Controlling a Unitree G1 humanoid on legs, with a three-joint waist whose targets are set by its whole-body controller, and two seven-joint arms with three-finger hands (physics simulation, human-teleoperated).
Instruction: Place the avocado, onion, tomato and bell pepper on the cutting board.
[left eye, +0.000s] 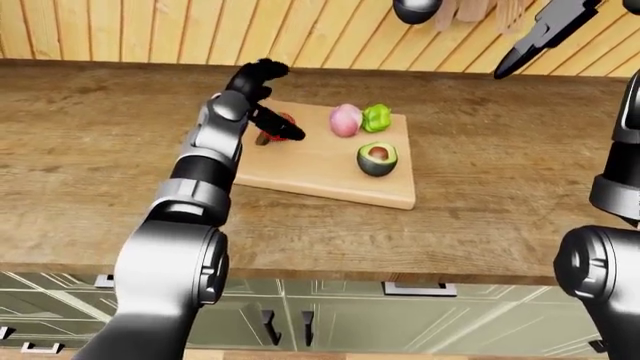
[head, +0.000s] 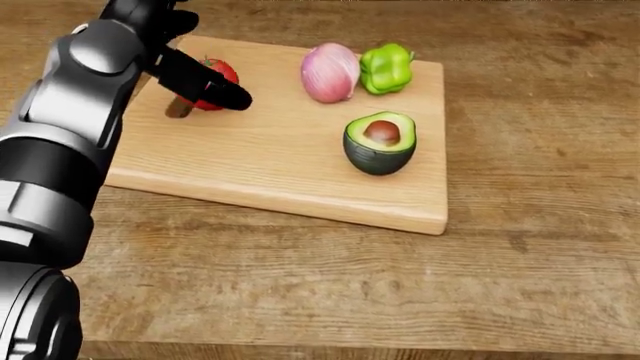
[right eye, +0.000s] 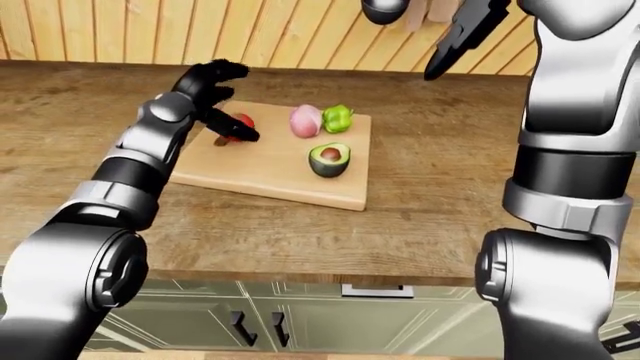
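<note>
A worn wooden counter (head: 520, 285) runs under a wall of vertical pale planks, with grey-green cabinet fronts below its edge in the eye views; on it lies the cutting board (head: 270, 157), light wood with a slot handle near its left end.

The left hand (head: 175, 56) reaches over that left end of the board; one dark finger (head: 205, 86) stretches across the tomato (head: 215, 79), which shows red just behind it, the other fingers curled above; whether the fingers clamp the tomato or merely stand about it, I cannot tell; nor can I tell whether the tomato rests on the board or hangs just above the slot.

To the right of the fingers, well apart from them, the onion (head: 330, 73) and the green bell pepper (head: 388, 69) sit side by side near the board's top edge, close to touching; below them, nearer the board's right edge, the halved avocado (head: 380, 142) stands with its pit facing up.

The right hand (right eye: 470, 34) hangs high at the top of the right-eye view, dark and elongated against the planks; its fingers' state is unclear.
</note>
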